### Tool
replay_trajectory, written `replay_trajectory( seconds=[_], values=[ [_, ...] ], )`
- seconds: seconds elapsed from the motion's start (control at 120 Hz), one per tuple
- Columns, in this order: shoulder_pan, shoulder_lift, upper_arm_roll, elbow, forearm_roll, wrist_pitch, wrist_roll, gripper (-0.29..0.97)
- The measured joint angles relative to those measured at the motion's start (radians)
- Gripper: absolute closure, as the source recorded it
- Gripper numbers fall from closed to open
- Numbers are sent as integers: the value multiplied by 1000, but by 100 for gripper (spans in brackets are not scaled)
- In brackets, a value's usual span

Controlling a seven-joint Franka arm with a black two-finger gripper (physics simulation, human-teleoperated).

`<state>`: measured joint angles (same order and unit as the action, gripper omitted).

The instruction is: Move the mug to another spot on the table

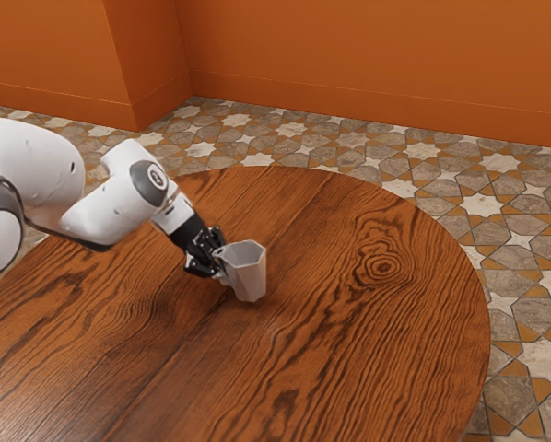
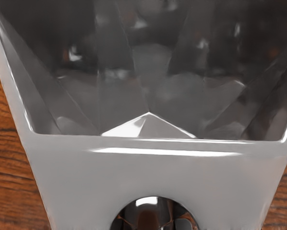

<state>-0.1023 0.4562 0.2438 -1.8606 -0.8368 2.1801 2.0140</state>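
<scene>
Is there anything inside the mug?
No, the mug is empty: the wrist view shows its grey faceted inside bare down to the bottom.

1. I see a round wooden table point(image 1: 349, 350) with bold dark grain running along its reddish-brown top.
2. A ringed knot point(image 1: 383, 269) marks the wood toward the exterior view's right, and the table's edge curves round from the far side to the near right.
3. The floor point(image 1: 497, 193) is tiled in a star-and-polygon pattern of beige, grey and orange-brown.
4. The walls point(image 1: 368, 46) are plain orange, with a baseboard point(image 1: 349, 97) of the same colour at their foot.
5. A projecting corner point(image 1: 151, 55) of wall stands out at the exterior view's upper left.
6. The light is soft and even, with a faint sheen on the tabletop.
7. On my wrist view, the same reddish grain shows at both side edges.
</scene>
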Motion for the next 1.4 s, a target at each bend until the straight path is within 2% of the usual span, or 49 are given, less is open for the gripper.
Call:
replay_trajectory(
  seconds=[0.342, 1.25, 1.292, 1.4],
  values=[
    [63, -7, 0, 2, 10, -21, 20, 69],
    [85, 51, 0, 40, 9, -45, 56, 70],
    [84, 53, 0, 41, 10, -46, 56, 66],
    [84, 55, 0, 43, 14, -51, 56, 43]
  ],
)
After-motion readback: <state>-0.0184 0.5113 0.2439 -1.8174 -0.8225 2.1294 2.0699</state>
